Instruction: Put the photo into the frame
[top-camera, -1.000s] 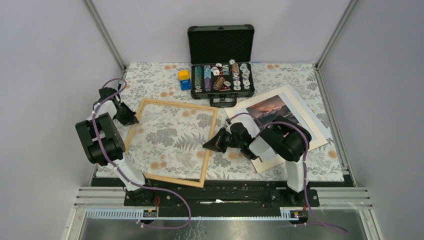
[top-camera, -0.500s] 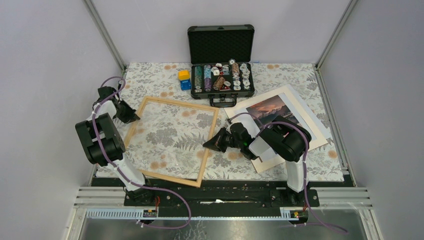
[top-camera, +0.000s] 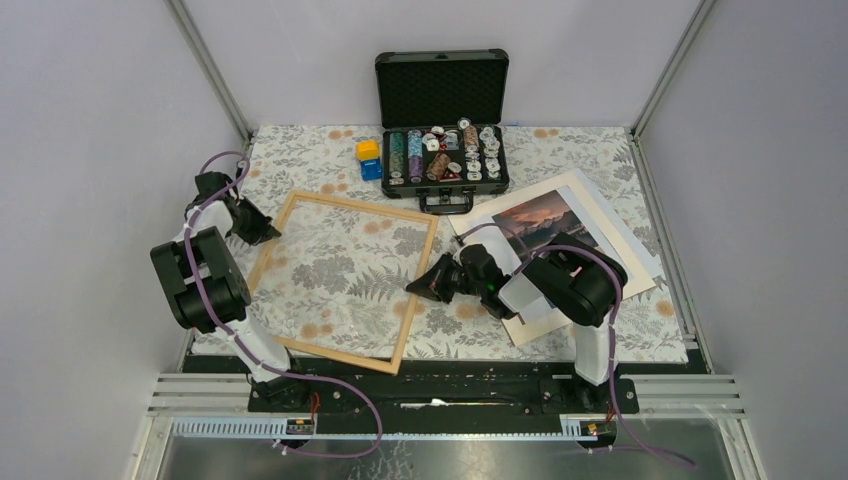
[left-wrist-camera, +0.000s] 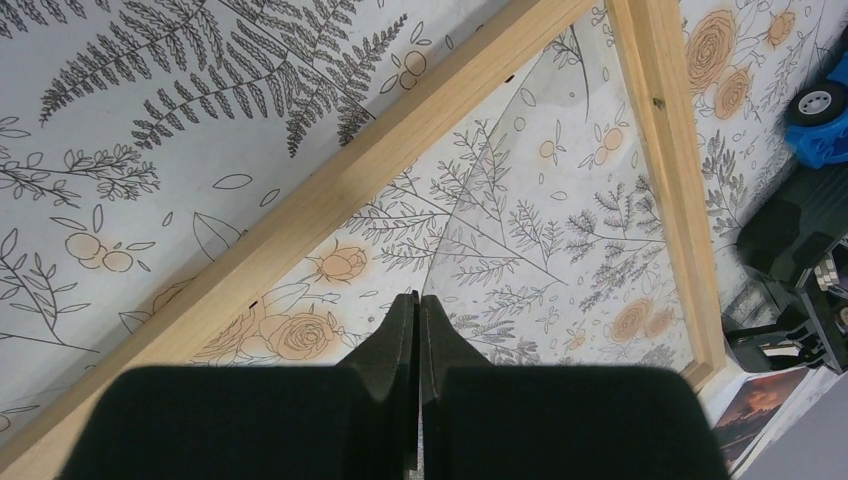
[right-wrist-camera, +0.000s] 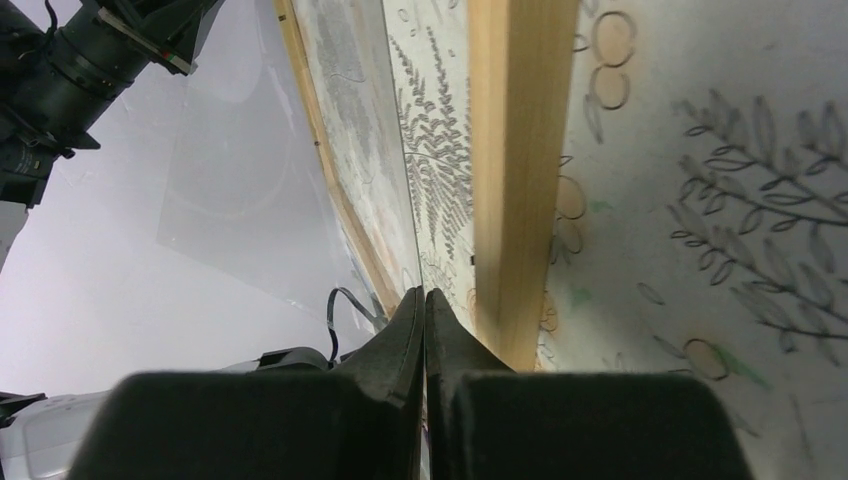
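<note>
The light wood frame (top-camera: 352, 208) lies flat on the floral cloth, left of centre. A clear sheet (left-wrist-camera: 560, 230) lies within it, lifted at its edges. My left gripper (top-camera: 266, 231) is at the frame's far left corner, shut on the sheet's corner (left-wrist-camera: 418, 296). My right gripper (top-camera: 414, 287) is at the frame's right side, shut on the sheet's edge (right-wrist-camera: 424, 292), just inside the wood rail (right-wrist-camera: 515, 150). The sunset photo (top-camera: 540, 220) with its white border lies on the cloth at the right, partly under my right arm. It also shows in the left wrist view (left-wrist-camera: 765, 400).
An open black case (top-camera: 440, 160) of poker chips stands at the back centre, its handle near the frame's far right corner. A yellow and blue block (top-camera: 369, 158) sits left of it. Grey walls close in on both sides.
My left gripper has moved a little toward the back. The frame's near right corner has slid a little to the left. My right gripper has hardly moved.
</note>
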